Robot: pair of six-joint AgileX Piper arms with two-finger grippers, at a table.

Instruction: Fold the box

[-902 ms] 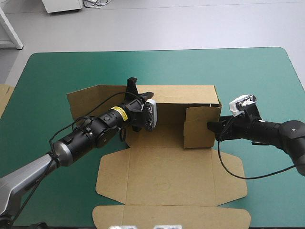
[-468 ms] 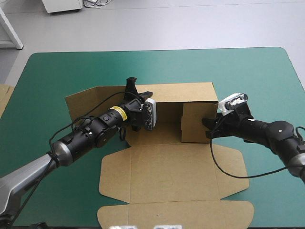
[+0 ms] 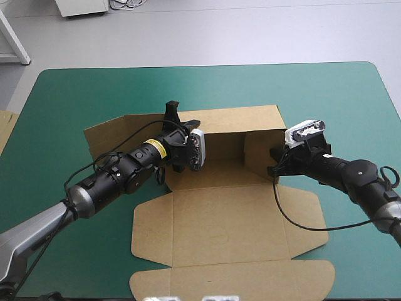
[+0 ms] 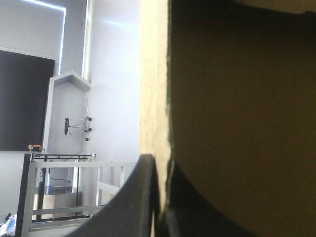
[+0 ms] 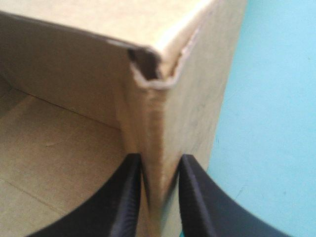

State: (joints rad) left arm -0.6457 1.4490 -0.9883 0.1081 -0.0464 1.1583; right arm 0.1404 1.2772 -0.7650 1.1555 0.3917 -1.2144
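Status: left end effector (image 4: 160,165) pinched tight on the box (image 3: 219,226) rear wall, 12 o'clock side. The right end effector (image 5: 159,165) is closing on the upright side wall at 3 o'clock.

Plain brown is seen all over the box (image 3: 225,232); its inner walls are shaded darker at frame centre. One crease in the right wrist view is marked whitish. The bench cover (image 3: 94,94) is kept in flat teal-green. More brown board (image 3: 5,128) is seen at the frame's left edge. Jaws of left gripper (image 4: 158,160) & right gripper (image 5: 159,160): black. Left arm (image 3: 119,175): black w/ a yellow band (image 3: 155,148), grey toward lower left. Right arm (image 3: 357,175): black.
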